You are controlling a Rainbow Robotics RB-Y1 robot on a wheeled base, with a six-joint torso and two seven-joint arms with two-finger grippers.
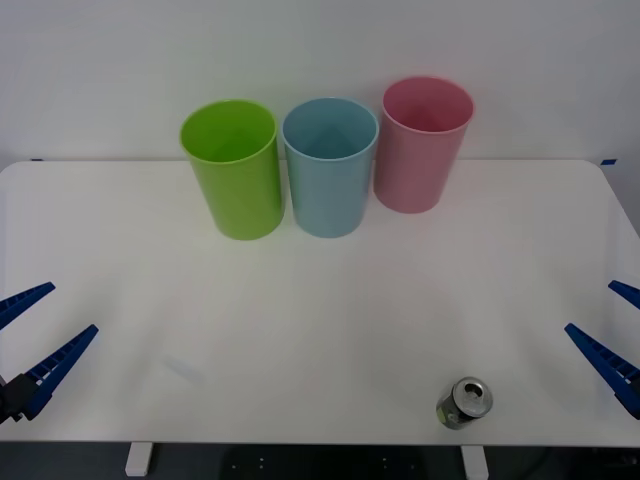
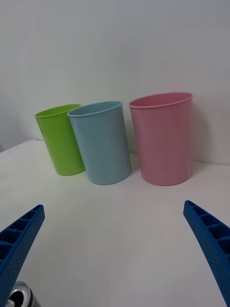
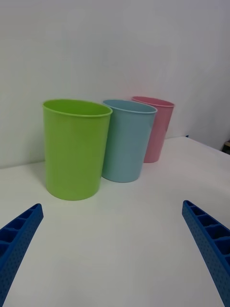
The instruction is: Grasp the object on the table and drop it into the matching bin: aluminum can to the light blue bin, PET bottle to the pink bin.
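The can (image 1: 464,402) stood, apparently upright, near the table's (image 1: 320,320) front edge, right of centre. Left gripper (image 1: 30,335) and right gripper (image 1: 612,330) hovered at the sides, jaws spread, well apart from it.

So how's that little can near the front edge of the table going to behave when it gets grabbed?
The aluminum can stands upright, so a sideways nudge would probably tip it and let it roll. Its tab end looks opened, so it is likely light and easily dented. The right gripper, jaws open, is nearest.
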